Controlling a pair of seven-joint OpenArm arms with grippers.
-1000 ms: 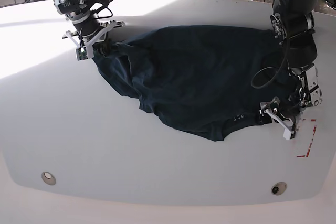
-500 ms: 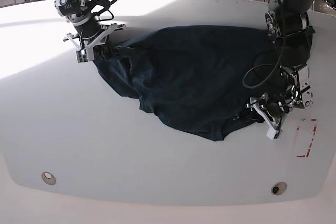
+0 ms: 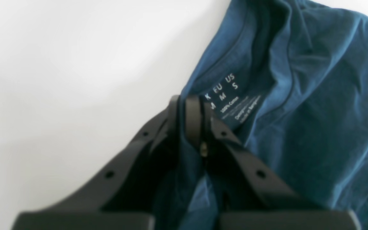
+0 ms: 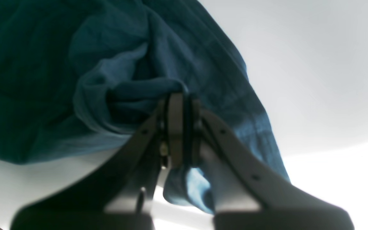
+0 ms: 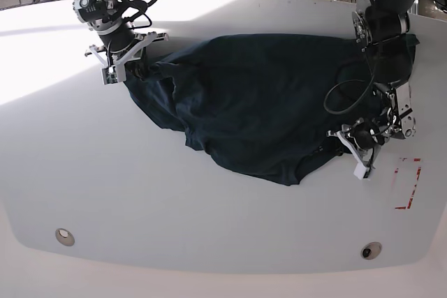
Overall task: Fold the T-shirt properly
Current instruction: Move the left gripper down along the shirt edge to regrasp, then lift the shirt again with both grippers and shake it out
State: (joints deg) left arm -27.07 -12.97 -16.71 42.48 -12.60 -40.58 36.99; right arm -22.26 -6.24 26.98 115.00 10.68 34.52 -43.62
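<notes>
one t-shirt point(image 5: 258, 109) lies rumpled across the middle of the white table point(image 5: 140, 200). two grippers grip it: the left gripper point(image 3: 188, 105) is clamped on the collar beside one printed label point(image 3: 232, 102), at 4 o'clock; the right gripper point(image 4: 179, 105) pinches what looks like the hem, at 10 o'clock.

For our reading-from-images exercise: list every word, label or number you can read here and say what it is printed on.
"K FU US" over "M M S": neck label inside the T-shirt.
"100% Cotton": same label, faint.
Two smaller lines beside it: too blurred to read.
Nothing else carries text.
</notes>
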